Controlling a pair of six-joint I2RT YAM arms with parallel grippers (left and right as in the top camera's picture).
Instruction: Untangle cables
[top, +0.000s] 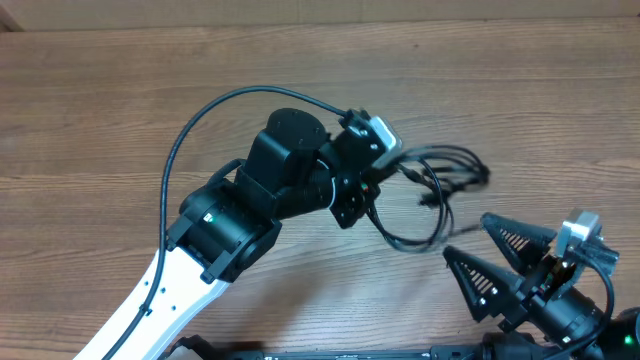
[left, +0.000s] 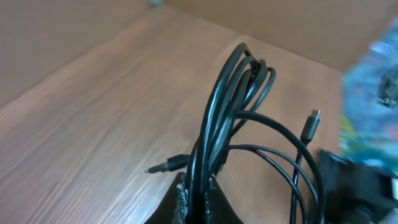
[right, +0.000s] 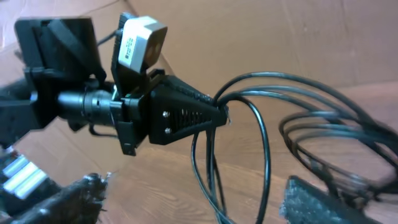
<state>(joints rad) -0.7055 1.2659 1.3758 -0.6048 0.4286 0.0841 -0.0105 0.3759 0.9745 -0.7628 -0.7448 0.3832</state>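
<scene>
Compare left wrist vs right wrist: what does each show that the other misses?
Left wrist only: two cable ends, a flat plug hanging in the air from the held bundle and an upright plug beside the loops. Right wrist only: the left gripper seen from outside with its white camera, and the right gripper with jaws apart, gripping nothing. Both: the cables bunched together and pinched in the left gripper's shut jaws, above the wooden table.
</scene>
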